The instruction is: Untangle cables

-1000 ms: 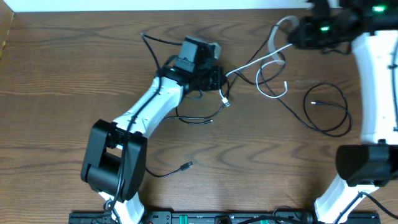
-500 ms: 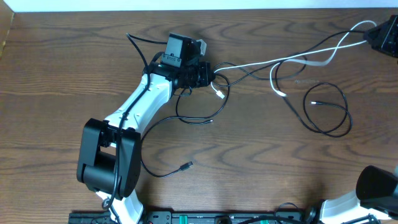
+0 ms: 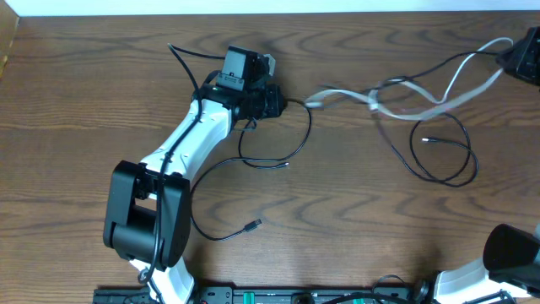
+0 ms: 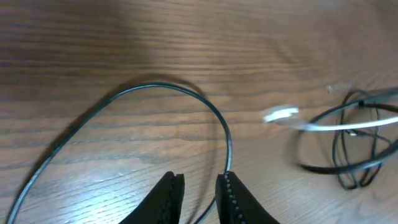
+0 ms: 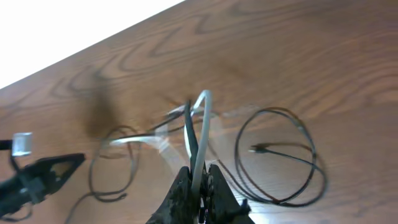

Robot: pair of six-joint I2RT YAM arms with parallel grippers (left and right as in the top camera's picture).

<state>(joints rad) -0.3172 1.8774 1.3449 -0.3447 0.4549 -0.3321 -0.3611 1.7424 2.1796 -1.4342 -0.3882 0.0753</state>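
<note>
Currently left gripper (image 4: 199, 183) sits mid far edge, jaws nearly together over a black cable (image 4: 155, 85); can't tell if it's clamped. Far-right corner: right gripper (image 5: 198, 179) pinches the white cable (image 5: 201, 140). Risk: pull harder and the white plug (image 4: 280, 114) snags the black loop (image 3: 471, 156), tightening the tangle.

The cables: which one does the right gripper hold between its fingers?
The white cable, the only pale one: it rises from the table into the shut right gripper. A black strand runs close beside it.
</note>
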